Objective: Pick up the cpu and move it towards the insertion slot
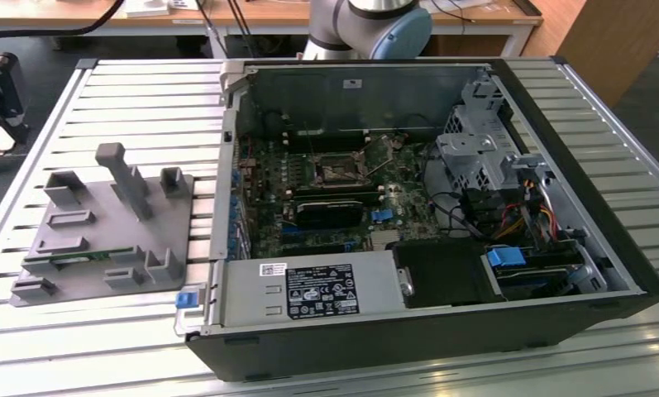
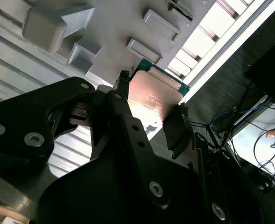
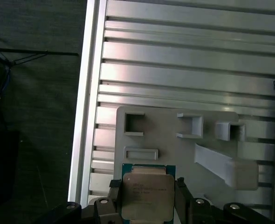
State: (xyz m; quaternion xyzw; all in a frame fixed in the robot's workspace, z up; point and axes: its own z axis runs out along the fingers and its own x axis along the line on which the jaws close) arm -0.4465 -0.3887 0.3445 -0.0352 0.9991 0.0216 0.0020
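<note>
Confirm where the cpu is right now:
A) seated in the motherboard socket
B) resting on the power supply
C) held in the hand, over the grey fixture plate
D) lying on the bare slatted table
C: in the first wrist view the hand grips the cpu by two opposite edges, over the grey fixture plate.

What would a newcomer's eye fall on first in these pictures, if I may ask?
First, the open computer case in the exterior view's middle, with the insertion slot inside it. In both wrist views the cpu sits clamped in the black gripper above the grey fixture plate, which lies at the exterior view's left.
</note>
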